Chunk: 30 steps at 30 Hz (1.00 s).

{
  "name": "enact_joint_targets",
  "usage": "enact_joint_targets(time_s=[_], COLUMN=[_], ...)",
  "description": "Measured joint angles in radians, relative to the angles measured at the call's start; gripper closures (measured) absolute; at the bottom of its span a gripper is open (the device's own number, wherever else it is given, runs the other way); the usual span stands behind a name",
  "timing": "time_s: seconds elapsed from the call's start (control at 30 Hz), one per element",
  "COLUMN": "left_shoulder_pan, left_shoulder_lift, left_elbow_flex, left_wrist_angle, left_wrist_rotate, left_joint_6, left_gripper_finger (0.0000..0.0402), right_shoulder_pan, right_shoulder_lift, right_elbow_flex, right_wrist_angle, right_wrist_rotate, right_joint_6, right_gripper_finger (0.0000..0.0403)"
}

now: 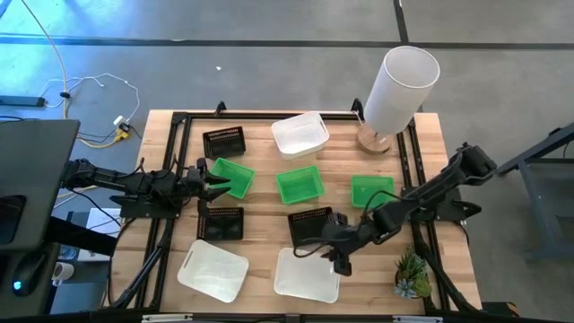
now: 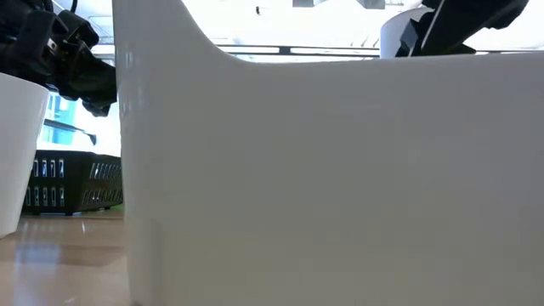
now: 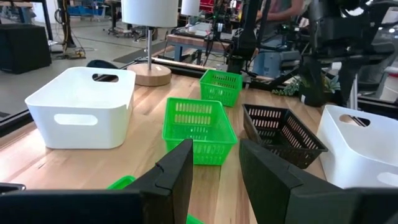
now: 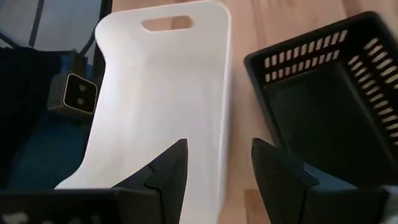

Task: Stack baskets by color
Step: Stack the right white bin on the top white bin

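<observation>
Desk (image 1: pixel 260 170) held: green baskets (image 1: pixel 300 186) 3 | black baskets (image 1: pixel 224 142) 3 | white baskets (image 1: pixel 300 135) 3 | left gripper (image 1: pixel 218 182) fingers parted above a green basket | right gripper (image 1: pixel 342 263) fingers wide, empty.

A grey concrete floor (image 1: pixel 269 22) surrounds the wooden tabletop (image 1: pixel 265 175), with a yellow cable (image 1: pixel 61 63) and white wires trailing across it on one side. Beyond the tabletop, the left wrist view shows a workshop with benches (image 3: pixel 193 38) and a black cabinet (image 3: pixel 25 46) against bright daylight.
</observation>
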State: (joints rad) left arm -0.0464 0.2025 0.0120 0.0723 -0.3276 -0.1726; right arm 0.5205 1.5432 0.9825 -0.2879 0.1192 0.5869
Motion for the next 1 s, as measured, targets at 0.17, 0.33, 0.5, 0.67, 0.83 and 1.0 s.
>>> enact_joint_targets(time_s=[0.17,0.33,0.5,0.67,0.83,1.0], left_shoulder_pan=[0.000,0.000,0.000,0.000,0.000,0.000], left_shoulder_lift=[0.000,0.000,0.000,0.000,0.000,0.000], left_elbow_flex=[0.000,0.000,0.000,0.000,0.000,0.000], left_wrist_angle=[0.000,0.000,0.000,-0.001,-0.002,-0.005], left_wrist_rotate=[0.002,0.002,0.002,0.002,0.002,0.002], left_joint_6=[-0.007,-0.008,-0.008,-0.008,-0.008,-0.008], left_gripper_finger=[0.0282,0.0282,0.0282,0.0282,0.0282,0.0282], right_shoulder_pan=[0.014,0.027,0.031,0.031,0.031,0.031], right_shoulder_lift=[0.033,0.061,0.085,0.104,0.112,0.121], right_elbow_flex=[0.000,0.000,0.000,0.000,0.000,0.000], right_wrist_angle=[0.030,0.035,0.043,0.046,0.047,0.047], right_wrist_rotate=[0.014,0.034,0.034,0.036,0.038,0.026], right_joint_6=[0.000,0.006,0.019,0.019,0.026,0.044], right_gripper_finger=[0.0238,0.0238,0.0238,0.0238,0.0238,0.0238])
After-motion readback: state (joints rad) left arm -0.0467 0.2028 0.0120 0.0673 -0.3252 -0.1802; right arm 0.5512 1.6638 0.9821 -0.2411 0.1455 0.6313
